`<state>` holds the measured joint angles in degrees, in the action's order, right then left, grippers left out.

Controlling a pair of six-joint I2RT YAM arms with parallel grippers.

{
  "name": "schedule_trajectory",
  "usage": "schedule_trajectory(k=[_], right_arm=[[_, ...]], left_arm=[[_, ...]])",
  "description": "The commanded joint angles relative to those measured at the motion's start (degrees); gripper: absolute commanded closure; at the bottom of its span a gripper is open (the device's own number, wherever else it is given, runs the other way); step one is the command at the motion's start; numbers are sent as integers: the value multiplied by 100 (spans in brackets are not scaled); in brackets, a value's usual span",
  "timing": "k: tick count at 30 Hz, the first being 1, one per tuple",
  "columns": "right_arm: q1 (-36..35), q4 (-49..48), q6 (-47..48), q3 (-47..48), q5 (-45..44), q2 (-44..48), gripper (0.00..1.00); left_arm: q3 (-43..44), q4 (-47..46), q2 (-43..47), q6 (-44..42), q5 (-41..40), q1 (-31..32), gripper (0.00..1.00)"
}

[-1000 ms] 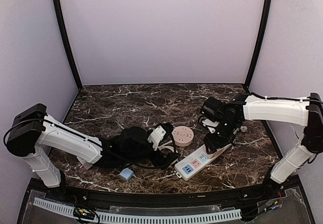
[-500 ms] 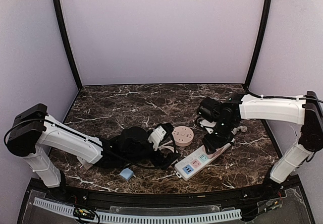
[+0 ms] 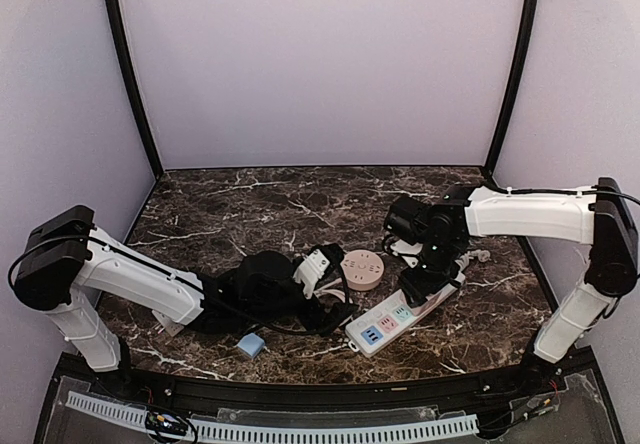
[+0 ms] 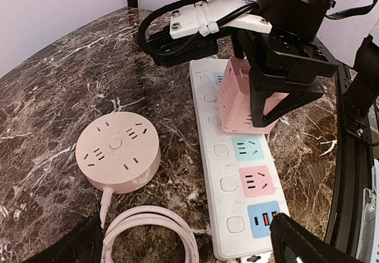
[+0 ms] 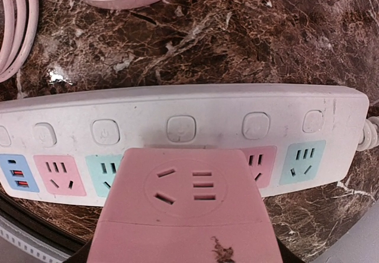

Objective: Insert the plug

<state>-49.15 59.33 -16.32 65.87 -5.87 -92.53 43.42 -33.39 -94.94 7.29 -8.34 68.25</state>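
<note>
The plug (image 4: 240, 94) is a pink cube adapter with a socket face (image 5: 189, 183) on top. My right gripper (image 4: 284, 79) is shut on it from both sides. The cube stands over a middle outlet of the white power strip (image 4: 237, 174), its lower edge against the strip's face (image 5: 177, 109); its prongs are hidden. From above, the right gripper (image 3: 425, 279) is over the strip's (image 3: 385, 326) far half. My left gripper (image 3: 318, 282) rests low on the table, open and holding nothing, with its black fingertips (image 4: 296, 245) beside the strip's near end.
A round pink socket hub (image 4: 116, 150) lies left of the strip, its pink cable (image 4: 151, 230) coiled between my left fingers. A small blue block (image 3: 250, 345) sits near the front edge. Black cables (image 4: 177, 41) run along the arms. Purple walls enclose the marble table (image 3: 250, 204).
The right arm has shifted slightly left and forward over the strip, carrying the pink plug with it. The left arm has not moved.
</note>
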Motion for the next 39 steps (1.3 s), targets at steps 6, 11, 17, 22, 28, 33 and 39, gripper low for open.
schedule_trajectory(k=[6, 11, 17, 22, 28, 33, 39], right_arm=[[-34, -370, -173, -303, -21, -465, 100], [-34, -468, -301, -368, -62, -587, 100], [-38, -559, -462, -471, -157, -940, 100], [-26, -728, -495, -532, -14, -1163, 100], [-34, -918, -123, -615, 82, -1299, 100], [364, -1083, -632, -736, 276, -1068, 100], [345, -1045, -548, -767, 414, -900, 100]], left_arm=[[-36, -63, -40, -20, 94, -31, 1], [-35, -57, -28, -11, 126, -31, 1], [-35, -46, -29, -2, 152, -26, 1], [-35, -45, -31, 1, 181, -31, 1], [-35, -45, -24, -7, 185, -31, 1], [-35, -46, -21, 24, 218, -30, 1], [-35, -56, -19, 29, 241, -31, 1]])
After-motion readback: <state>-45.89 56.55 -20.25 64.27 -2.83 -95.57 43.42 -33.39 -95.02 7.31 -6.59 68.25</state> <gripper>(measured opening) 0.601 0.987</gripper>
